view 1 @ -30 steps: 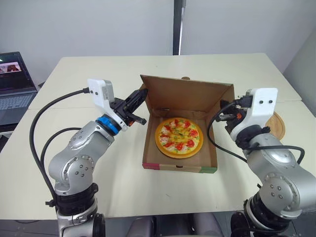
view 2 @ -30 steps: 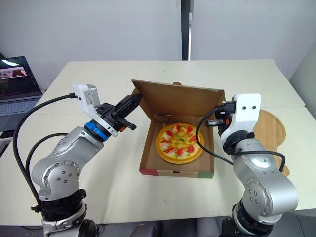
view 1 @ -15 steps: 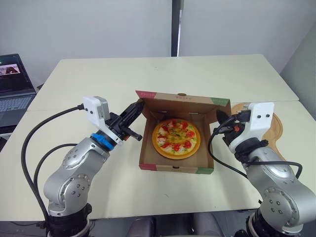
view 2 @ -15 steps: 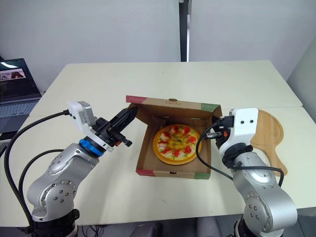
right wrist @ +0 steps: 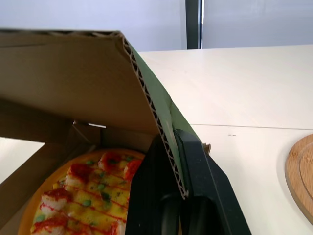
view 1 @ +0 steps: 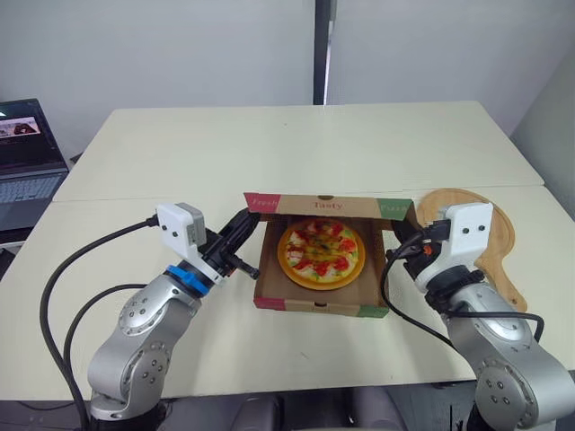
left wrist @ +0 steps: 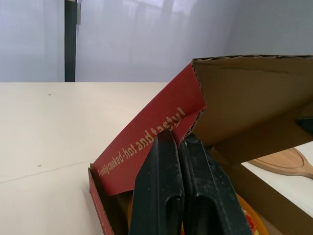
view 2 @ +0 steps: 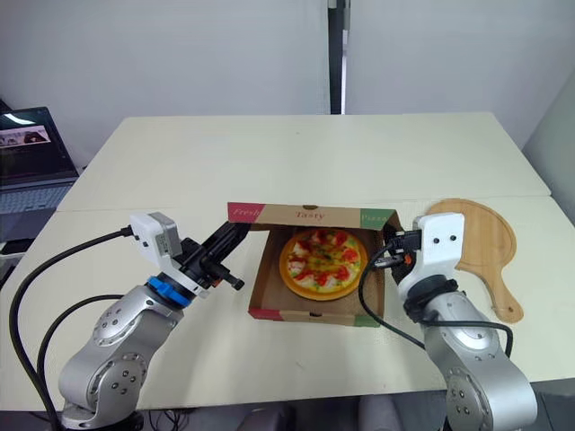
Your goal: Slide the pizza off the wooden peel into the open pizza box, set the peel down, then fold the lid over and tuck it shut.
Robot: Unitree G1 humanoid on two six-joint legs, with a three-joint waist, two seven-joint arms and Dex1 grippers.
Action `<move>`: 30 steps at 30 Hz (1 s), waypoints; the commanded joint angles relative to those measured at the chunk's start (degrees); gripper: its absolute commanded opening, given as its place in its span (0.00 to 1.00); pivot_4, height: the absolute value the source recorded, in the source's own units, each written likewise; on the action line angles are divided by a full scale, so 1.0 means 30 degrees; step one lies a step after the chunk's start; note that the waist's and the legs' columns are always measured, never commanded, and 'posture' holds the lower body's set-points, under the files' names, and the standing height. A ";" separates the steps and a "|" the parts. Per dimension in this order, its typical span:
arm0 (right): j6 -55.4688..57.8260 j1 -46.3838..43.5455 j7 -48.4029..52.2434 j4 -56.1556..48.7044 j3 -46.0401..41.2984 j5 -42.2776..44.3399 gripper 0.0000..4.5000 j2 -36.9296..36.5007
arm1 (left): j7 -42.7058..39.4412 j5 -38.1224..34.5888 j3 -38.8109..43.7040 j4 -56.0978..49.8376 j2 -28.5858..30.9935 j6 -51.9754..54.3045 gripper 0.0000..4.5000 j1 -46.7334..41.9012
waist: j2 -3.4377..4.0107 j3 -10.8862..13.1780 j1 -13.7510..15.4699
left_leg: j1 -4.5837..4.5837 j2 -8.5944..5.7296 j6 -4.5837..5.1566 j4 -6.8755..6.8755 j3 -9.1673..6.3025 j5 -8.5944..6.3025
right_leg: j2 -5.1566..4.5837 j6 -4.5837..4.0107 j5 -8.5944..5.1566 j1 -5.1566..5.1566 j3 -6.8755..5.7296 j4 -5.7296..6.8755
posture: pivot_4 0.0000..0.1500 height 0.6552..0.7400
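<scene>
Item: pizza box, centre of worktop, pizza lying flat inside. The wooden peel is set down at the box's 3 o'clock, just beside it. A laptop sits far out at 10 o'clock. The lid is hinged along the 12 o'clock wall and stands partway over. Its printed front strip faces 6 o'clock and its long axis runs 9 to 3. The peel's long axis runs roughly 11 to 5, handle toward 5. The left claw is clenched on the lid's red side flap at 9 o'clock, and the right claw grasps the green flap at 3. Hazards, judged: uneven pull from the two claws could twist or crease the lid. Side flaps could fall outside the walls or onto the topping. The box, with nothing pinning it, could skid toward 6 o'clock during the tuck.
</scene>
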 commanded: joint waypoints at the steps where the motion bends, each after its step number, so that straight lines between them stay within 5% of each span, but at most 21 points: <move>1: 0.0499 0.0609 0.0787 0.0331 0.1356 0.1892 0.00 0.0894 | -0.0203 -0.0017 -0.0974 -0.1200 -0.0134 -0.0270 0.00 -0.0044 | -0.0006 -0.0004 -0.0002 | 0.0014 0.0001 -0.0002 -0.0038 -0.0002 0.0001 | 0.0000 -0.0003 -0.0018 -0.0002 0.0003 0.0004 | 1.00 1.00; 12: 0.0550 0.0999 0.0596 0.0609 0.1686 0.1825 0.00 0.0834 | 0.0038 0.0368 -0.1164 -0.1174 -0.0115 -0.0475 0.00 -0.0099 | -0.0002 -0.0005 -0.0015 | 0.0034 0.0063 -0.0027 -0.0107 -0.0032 0.0015 | 0.0039 -0.0050 -0.0027 -0.0018 -0.0041 0.0028 | 1.00 1.00; 15: 0.0075 0.1078 0.0785 0.0626 0.1130 0.1931 0.14 0.0628 | -0.0009 0.0470 -0.0950 -0.1043 0.0006 -0.0567 0.00 -0.0062 | 0.0000 0.0001 -0.0008 | 0.0032 0.0065 -0.0027 -0.0110 -0.0040 0.0015 | 0.0039 -0.0038 -0.0036 -0.0016 -0.0052 0.0025 | 1.00 1.00; 24: -0.0095 0.1724 0.3339 0.0445 -0.1381 0.4145 0.86 -0.2566 | -0.0115 0.0824 -0.0653 -0.0615 0.0248 -0.1114 0.00 -0.0004 | -0.0016 0.0012 0.0095 | 0.0005 0.0059 -0.0029 -0.0110 -0.0048 0.0016 | 0.0034 0.0036 -0.0080 -0.0010 -0.0060 -0.0007 | 1.00 1.00; 30: -0.0886 0.3624 0.7016 0.1221 -0.4731 0.6309 0.86 -0.6982 | -0.0113 0.1052 -0.0714 -0.0555 0.0154 -0.1461 0.00 0.0237 | -0.0025 0.0055 0.0205 | -0.0019 0.0051 -0.0024 -0.0111 -0.0046 0.0014 | 0.0024 0.0047 -0.0087 -0.0007 -0.0063 -0.0029 | 1.00 1.00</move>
